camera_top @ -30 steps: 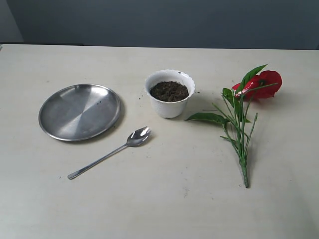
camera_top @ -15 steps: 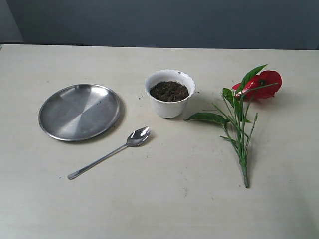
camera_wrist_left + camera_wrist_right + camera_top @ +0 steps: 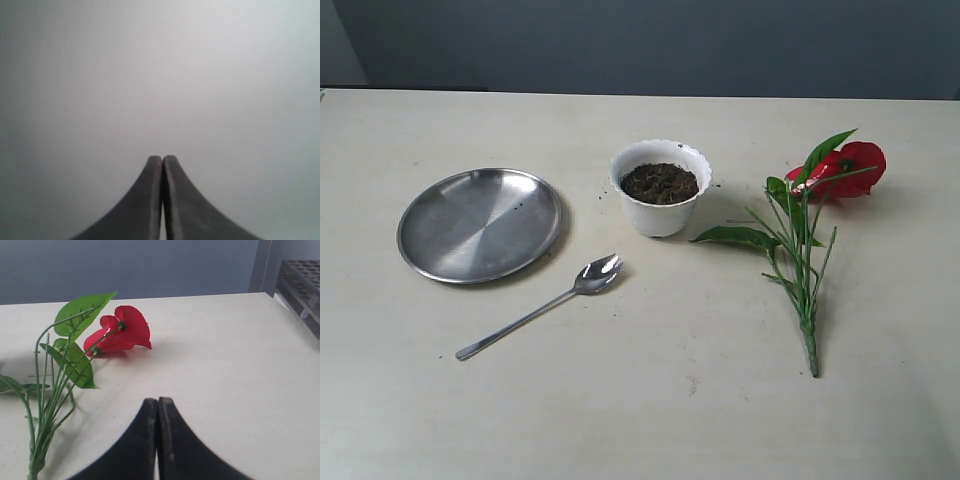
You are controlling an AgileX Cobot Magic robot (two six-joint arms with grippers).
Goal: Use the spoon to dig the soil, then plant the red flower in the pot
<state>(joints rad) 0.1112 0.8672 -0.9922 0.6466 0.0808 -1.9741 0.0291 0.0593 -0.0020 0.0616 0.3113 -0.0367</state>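
Clearly, the digging is not yet begun, and the coming move is turning on the spoon (image 3: 540, 308). It is lying flat on the worktop (image 3: 670, 410), in front of the round steel plate (image 3: 480, 224) and apart from it, in the left half of the exterior view. Its long axis is running diagonally. The notched bowl is pointing toward the white pot (image 3: 661, 215), and the thin handle end is pointing toward the near left of the worktop. The pot is standing upright near the middle, with the dark soil (image 3: 660, 183) inside it. The red flower (image 3: 807, 255) is lying on its side well to the right of the pot, with the stalk end toward the near edge and the bloom toward the far side.

Neither arm is showing in the exterior view. The left pincer (image 3: 162, 159) is holding its jaws pressed together with nothing between them. Its camera is looking only at a blank grey surface, so I cannot tell which way the spoon lies from it. The right pincer (image 3: 157, 401) is also closed and empty, and it is facing the flower, whose bloom is lying on the worktop ahead of it.

Because the spoon is lying on the left arm's side, I am judging the left pincer to be the nearer one. It will need to open and come across the handle, not along it.
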